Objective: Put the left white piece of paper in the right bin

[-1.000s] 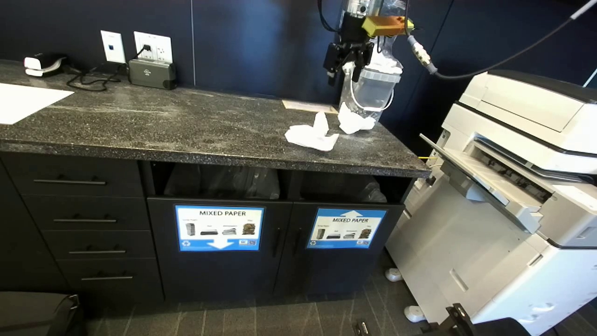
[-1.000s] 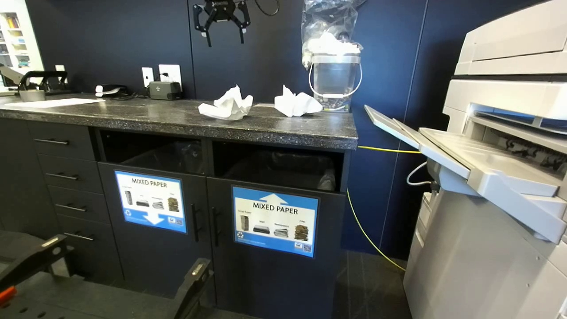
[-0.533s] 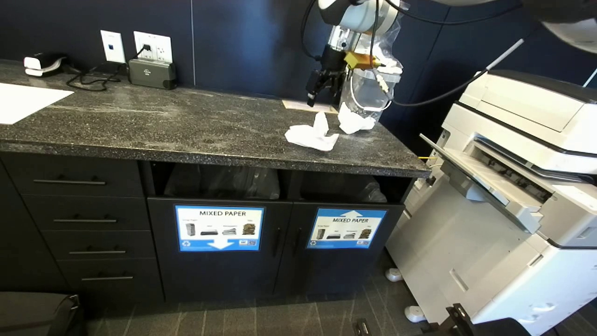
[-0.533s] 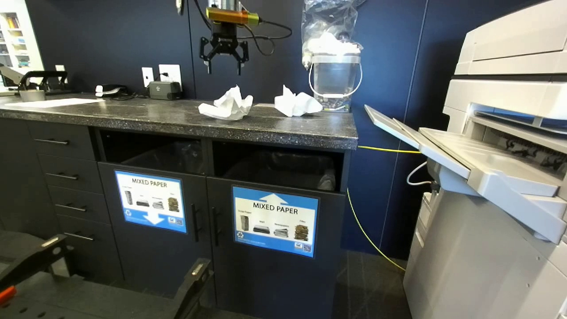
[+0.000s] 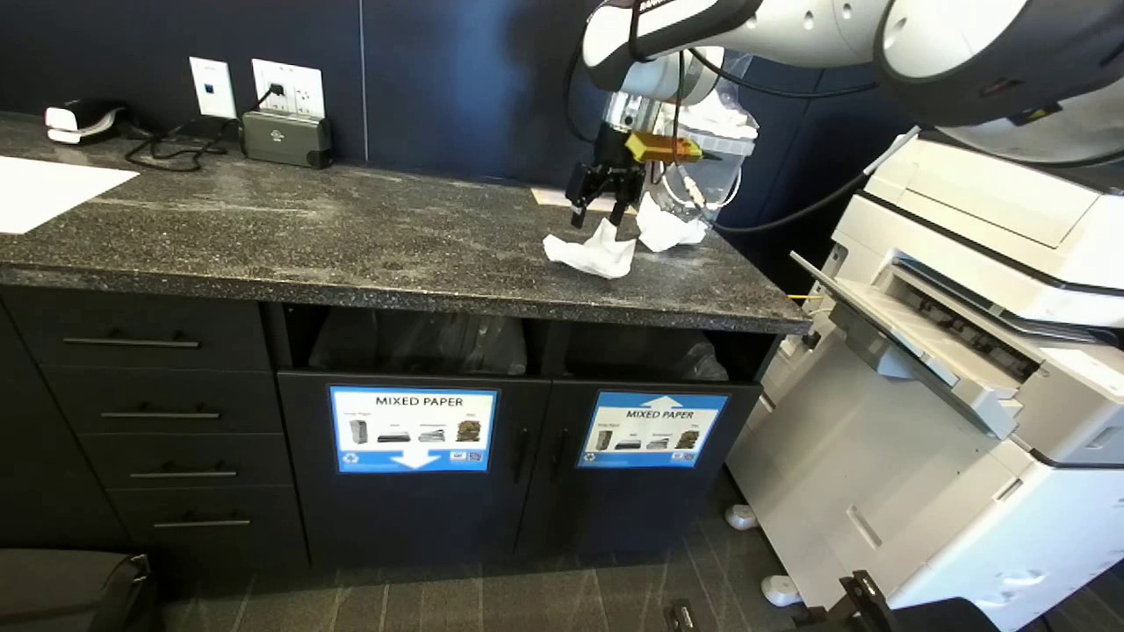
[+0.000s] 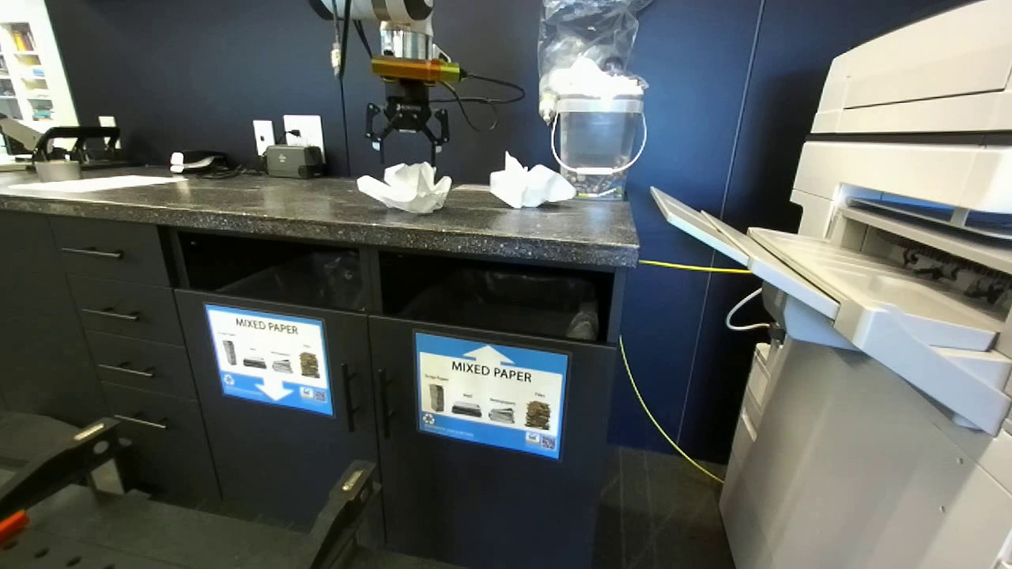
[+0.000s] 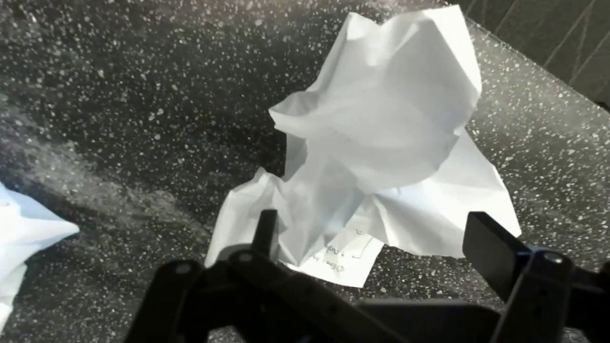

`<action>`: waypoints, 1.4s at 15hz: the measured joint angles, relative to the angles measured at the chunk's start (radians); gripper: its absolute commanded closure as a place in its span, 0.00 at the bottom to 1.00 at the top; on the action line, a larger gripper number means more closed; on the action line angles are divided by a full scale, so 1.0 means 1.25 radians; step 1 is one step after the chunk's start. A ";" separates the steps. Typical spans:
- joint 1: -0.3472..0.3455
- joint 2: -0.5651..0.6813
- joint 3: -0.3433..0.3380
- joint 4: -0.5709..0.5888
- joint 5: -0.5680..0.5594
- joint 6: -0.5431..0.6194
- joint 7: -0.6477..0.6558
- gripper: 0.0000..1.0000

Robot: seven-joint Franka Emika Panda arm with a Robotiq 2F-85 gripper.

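Note:
The left crumpled white paper (image 5: 593,254) lies on the dark speckled counter; it also shows in an exterior view (image 6: 408,190) and fills the middle of the wrist view (image 7: 381,114). My gripper (image 5: 598,219) is open, pointing down, with its fingertips at the back and top edge of this paper. In the wrist view the gripper's fingers (image 7: 371,219) stand wide apart with part of the paper between and beyond them. The right crumpled paper (image 6: 531,186) lies to the right, apart from the gripper. The right bin (image 6: 498,299) is a dark opening under the counter, above a "MIXED PAPER" sign.
A clear bucket (image 6: 599,134) with white material on top stands at the counter's right end, near the gripper. The left bin opening (image 6: 277,276) is beside the right one. A printer (image 5: 966,351) stands right of the counter. A flat white sheet (image 5: 53,193) lies far left.
My gripper has come down from high above the counter to the left paper, still open. The left paper has shifted slightly and its peak sits lower. The right paper has not moved.

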 measured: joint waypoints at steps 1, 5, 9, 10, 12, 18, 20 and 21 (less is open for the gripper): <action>0.005 0.007 -0.010 0.009 -0.001 -0.002 0.028 0.00; 0.022 0.024 -0.039 0.037 -0.004 -0.017 0.119 0.00; 0.031 0.052 -0.049 0.071 -0.004 -0.051 0.176 0.00; 0.033 0.062 -0.050 0.080 -0.004 -0.061 0.188 0.00; 0.036 0.084 -0.052 0.101 -0.004 -0.077 0.211 0.00; 0.037 0.141 -0.053 0.162 -0.004 -0.119 0.248 0.00; 0.037 0.155 -0.053 0.181 -0.004 -0.128 0.251 0.00; 0.036 0.160 -0.053 0.187 -0.004 -0.130 0.253 0.00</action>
